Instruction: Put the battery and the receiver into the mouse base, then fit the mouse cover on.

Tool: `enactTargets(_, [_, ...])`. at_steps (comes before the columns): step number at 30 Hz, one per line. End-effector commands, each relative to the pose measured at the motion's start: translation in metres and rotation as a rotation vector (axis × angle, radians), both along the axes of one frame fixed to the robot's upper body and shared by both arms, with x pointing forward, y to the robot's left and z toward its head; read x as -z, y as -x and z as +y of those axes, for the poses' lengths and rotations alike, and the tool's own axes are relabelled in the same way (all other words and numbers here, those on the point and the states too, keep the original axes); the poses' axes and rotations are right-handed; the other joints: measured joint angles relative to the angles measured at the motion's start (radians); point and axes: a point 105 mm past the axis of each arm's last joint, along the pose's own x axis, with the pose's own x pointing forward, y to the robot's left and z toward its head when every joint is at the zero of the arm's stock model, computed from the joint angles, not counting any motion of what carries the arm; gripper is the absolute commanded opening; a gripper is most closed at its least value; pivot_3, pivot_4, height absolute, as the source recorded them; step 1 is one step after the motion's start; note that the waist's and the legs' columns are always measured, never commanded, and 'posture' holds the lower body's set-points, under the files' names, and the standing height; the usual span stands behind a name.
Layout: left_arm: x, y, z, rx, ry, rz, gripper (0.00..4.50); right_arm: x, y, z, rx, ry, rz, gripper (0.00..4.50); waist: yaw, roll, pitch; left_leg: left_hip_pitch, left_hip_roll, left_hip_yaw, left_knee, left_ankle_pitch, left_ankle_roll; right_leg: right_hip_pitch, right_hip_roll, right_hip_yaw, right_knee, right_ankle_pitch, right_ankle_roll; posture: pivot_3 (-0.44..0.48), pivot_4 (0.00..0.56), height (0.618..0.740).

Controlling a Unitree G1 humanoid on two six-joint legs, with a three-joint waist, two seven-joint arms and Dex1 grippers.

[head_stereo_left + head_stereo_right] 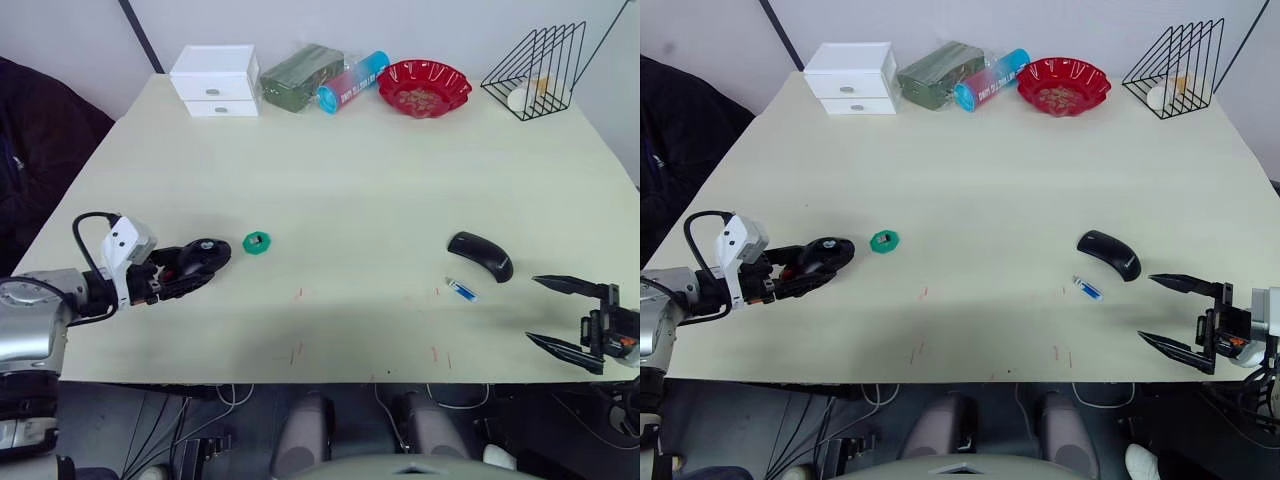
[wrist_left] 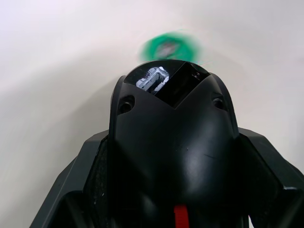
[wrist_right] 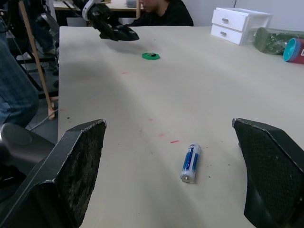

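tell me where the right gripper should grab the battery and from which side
Grip the battery across its middle, coming down from above. It lies flat on the table, so only its round sides are free. The right gripper is open, probably wide enough, with the mouse cover close beside.

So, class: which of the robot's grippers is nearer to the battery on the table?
Right. The right gripper sits open just beyond the battery, toward the table's right edge. The left gripper, clamped on the mouse base, is far across the table.
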Motion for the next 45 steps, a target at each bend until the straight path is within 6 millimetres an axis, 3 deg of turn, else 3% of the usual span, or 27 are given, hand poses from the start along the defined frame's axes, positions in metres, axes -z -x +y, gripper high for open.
enactTargets(1, [-0.017,-0.001,-0.04,0.18,-0.059,-0.041,2.93,-0.004,0.0,0.0,-0.013,0.008,-0.028,4.5,0.003,0.0,0.0,0.0,0.0,0.0,0.0,0.0,0.0,0.0,0.0,0.0,0.0,0.0,0.0,0.0,0.15,0.74])
enactTargets(4, [-0.017,0.003,-0.062,0.27,-0.084,-0.018,2.93,-0.004,0.0,0.0,-0.015,0.01,-0.028,4.5,0.002,0.0,0.0,0.0,0.0,0.0,0.0,0.0,0.0,0.0,0.0,0.0,0.0,0.0,0.0,0.0,0.15,0.74])
enactTargets(9, [-0.013,0.004,-0.123,0.509,-0.109,-0.024,2.93,-0.003,-0.003,-0.001,-0.013,0.016,-0.034,4.5,0.003,0.001,0.0,0.0,-0.001,0.0,0.0,0.0,0.0,0.0,0.001,0.001,0.0,0.0,0.0,0.0,0.15,0.74])
enactTargets(20, [-0.007,0.009,-0.207,0.707,-0.084,-0.035,2.93,-0.006,0.0,-0.006,0.009,0.03,-0.039,4.5,0.004,0.001,0.0,-0.001,-0.001,0.0,0.001,0.0,0.0,0.0,0.002,0.003,0.0,0.0,0.001,0.0,0.15,0.74])
enactTargets(29, [0.016,0.012,-0.237,0.686,-0.148,0.005,2.93,-0.005,0.006,-0.006,0.036,0.028,-0.019,4.5,0.0,0.001,0.0,0.0,-0.001,-0.001,0.002,0.0,0.0,0.001,0.003,0.006,0.0,0.001,0.001,0.0,0.15,0.74])
enactTargets(34, [0.028,0.014,-0.244,0.675,-0.179,0.023,2.93,-0.003,0.009,-0.005,0.026,0.037,0.003,4.5,0.0,0.001,0.0,0.0,-0.001,-0.001,0.002,0.0,0.0,0.0,0.004,0.006,0.0,0.001,0.002,0.0,0.15,0.74])
enactTargets(39, [0.034,0.015,-0.242,0.666,-0.195,0.046,2.93,-0.003,0.007,-0.003,0.035,0.032,0.019,4.5,0.0,0.001,0.0,0.0,-0.001,-0.002,0.002,0.0,0.0,0.0,0.004,0.007,0.0,0.001,0.002,0.0,0.15,0.74])
enactTargets(42, [0.045,0.01,-0.236,0.672,-0.321,0.013,2.93,0.004,0.005,0.001,0.047,0.054,0.059,4.5,0.001,0.001,0.0,0.0,-0.001,-0.002,0.002,0.0,0.0,0.0,0.004,0.007,0.0,0.001,0.002,0.0,0.15,0.74])
enactTargets(45, [0.049,0.01,-0.239,0.669,-0.294,0.034,2.93,0.008,-0.002,0.004,0.093,0.079,0.098,4.5,0.003,0.001,0.0,0.0,-0.002,-0.001,0.002,0.0,0.0,0.001,0.004,0.007,-0.001,0.001,0.002,0.0,0.15,0.74])
